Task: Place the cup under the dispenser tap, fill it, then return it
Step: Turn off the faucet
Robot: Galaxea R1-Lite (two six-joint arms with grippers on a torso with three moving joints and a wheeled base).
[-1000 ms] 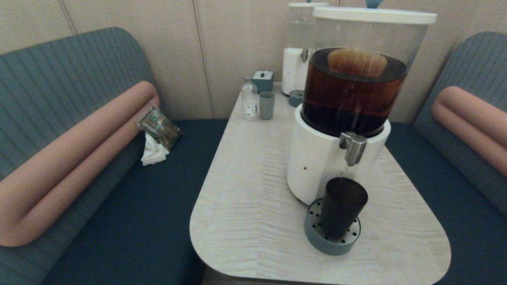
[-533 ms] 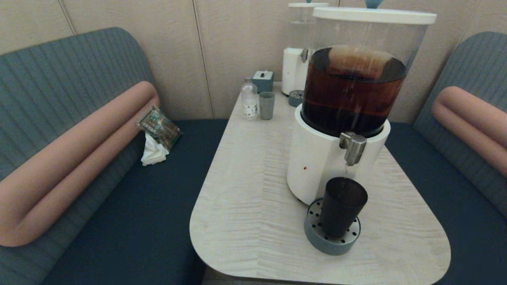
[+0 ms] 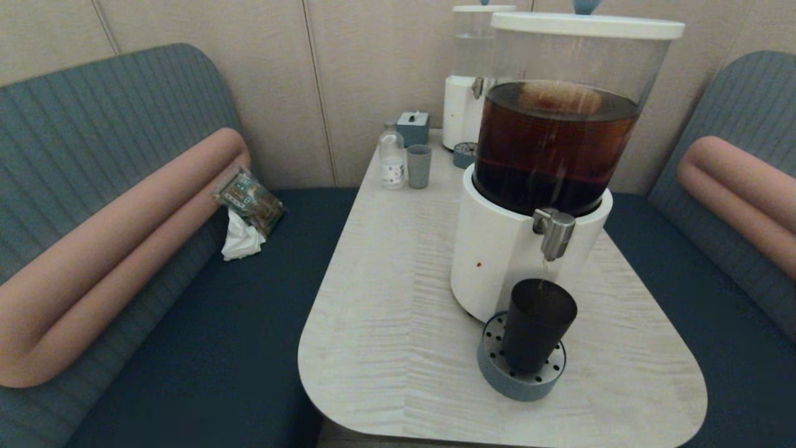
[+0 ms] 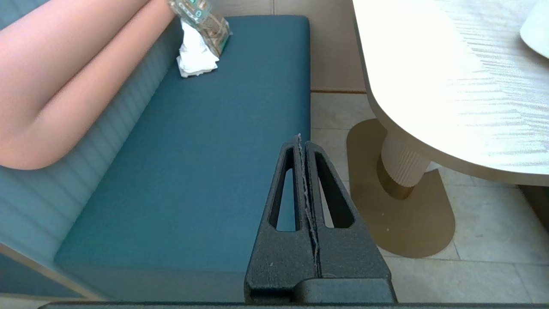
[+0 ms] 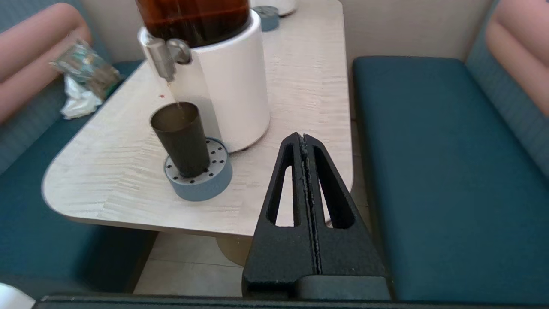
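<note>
The dark cup (image 3: 536,330) (image 5: 182,137) stands upright on the round grey perforated drip tray (image 3: 491,367) (image 5: 201,184), right under the steel tap (image 3: 553,231) (image 5: 165,56) of the white-based dispenser (image 3: 491,261) with brown liquid. A thin stream runs from the spout into the cup. Neither arm shows in the head view. My right gripper (image 5: 303,138) is shut and empty, held off the table's near right edge, well clear of the cup. My left gripper (image 4: 300,139) is shut and empty, low over the left bench and floor beside the table.
At the table's far end stand a small bottle (image 3: 391,158), a grey-blue tumbler (image 3: 418,165), a small box (image 3: 413,127) and a second, colourless dispenser (image 3: 469,81). A snack bag with tissue (image 3: 247,205) lies on the left bench. Benches flank the table (image 3: 385,348).
The liquid surface in the tank has shifted and rippled. The cup, the tap and the tray stay where they were.
</note>
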